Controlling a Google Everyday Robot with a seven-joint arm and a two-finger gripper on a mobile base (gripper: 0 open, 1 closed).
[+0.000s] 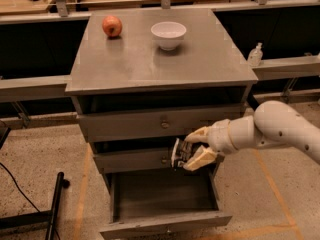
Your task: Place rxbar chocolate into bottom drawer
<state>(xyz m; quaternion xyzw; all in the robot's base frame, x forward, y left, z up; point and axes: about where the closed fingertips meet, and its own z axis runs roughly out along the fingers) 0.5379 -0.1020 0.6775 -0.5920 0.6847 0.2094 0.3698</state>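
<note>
The gripper [187,153] is seen at the right of the cabinet front, level with the middle drawer [135,160] and above the right part of the bottom drawer [165,226]. Its jaws are pinched on the rxbar chocolate [178,154] — the dark bar is held roughly on edge, just in front of the middle drawer's face. The bottom drawer is pulled out toward the near side. The white arm [275,131] is extended in from the right. On the desk [150,64], a red apple [112,26] is placed at the far left and a white bowl [168,34] to its right — the two well apart. A small bottle [255,54] is seen on a ledge right of the desk.
</note>
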